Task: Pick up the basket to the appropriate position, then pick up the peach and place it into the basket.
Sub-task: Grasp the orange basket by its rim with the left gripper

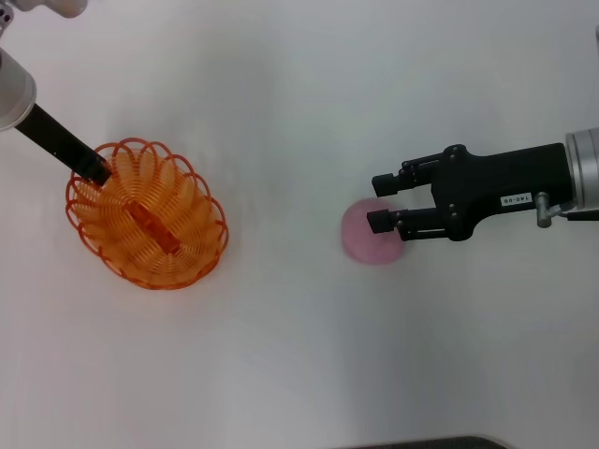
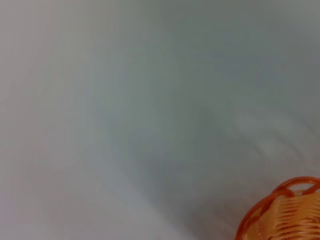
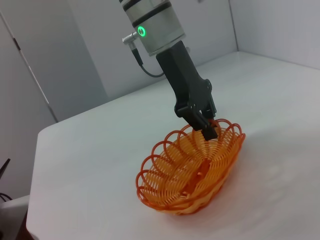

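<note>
The orange basket stands on the white table at the left; it also shows in the right wrist view and at the corner of the left wrist view. My left gripper is shut on the basket's far left rim, as the right wrist view shows. The pink peach lies on the table right of centre. My right gripper is open just above the peach, one finger over its far edge, one over its middle. The peach's leaf mark is hidden.
The white table has nothing else on it. Its edge and a grey wall with a door show in the right wrist view. A dark edge lies at the table's near side.
</note>
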Controlling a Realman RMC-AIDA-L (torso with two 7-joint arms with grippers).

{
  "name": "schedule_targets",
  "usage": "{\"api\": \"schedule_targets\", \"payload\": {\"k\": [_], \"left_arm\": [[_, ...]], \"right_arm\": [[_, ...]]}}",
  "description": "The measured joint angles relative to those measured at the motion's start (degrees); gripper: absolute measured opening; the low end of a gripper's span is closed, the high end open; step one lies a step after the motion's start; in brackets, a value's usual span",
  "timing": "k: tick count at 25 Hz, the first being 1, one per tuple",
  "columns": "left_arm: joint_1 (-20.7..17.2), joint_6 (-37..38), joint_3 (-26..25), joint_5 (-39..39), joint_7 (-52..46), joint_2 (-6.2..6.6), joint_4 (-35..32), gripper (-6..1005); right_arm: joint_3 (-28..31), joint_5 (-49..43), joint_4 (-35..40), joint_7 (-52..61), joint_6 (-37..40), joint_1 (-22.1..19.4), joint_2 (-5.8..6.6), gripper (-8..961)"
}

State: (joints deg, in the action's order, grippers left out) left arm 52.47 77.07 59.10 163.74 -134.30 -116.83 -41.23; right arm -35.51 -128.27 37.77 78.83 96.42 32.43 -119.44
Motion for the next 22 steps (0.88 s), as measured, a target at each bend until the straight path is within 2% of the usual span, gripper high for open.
{"api": "schedule_targets", "payload": {"k": [7,13,20,21,22], "left_arm": [[-0.78,1.68,-1.0,-0.1,-0.02,-0.15,-3.34,129],[-2.37,5.82,-2.04,-0.54,0.01,-1.03,-9.53,120],[-3.09,11.38,-9.28,-0.67,-0.16,-1.92,-16.61,112],[-3.08,12.37,-11.53,-0.69,-0.86,-2.05,-17.59,105],[-3.08,12.37,-11.53,-0.69,-0.86,-2.05,-17.59,99]], "right_arm": [[0.0,0.02,-0.07,0.0,-0.09,-0.03,0.0,552],[0.35,0.15,-0.07,-0.01,-0.1,-0.18,0.0,551],[0.53,0.41,-0.79,-0.19,-1.52,-0.34,0.01,551],[0.53,0.59,-1.11,-0.3,-1.74,-0.34,0.01,551],[0.53,0.86,-1.26,-0.48,-1.82,-0.34,0.04,551]]}}
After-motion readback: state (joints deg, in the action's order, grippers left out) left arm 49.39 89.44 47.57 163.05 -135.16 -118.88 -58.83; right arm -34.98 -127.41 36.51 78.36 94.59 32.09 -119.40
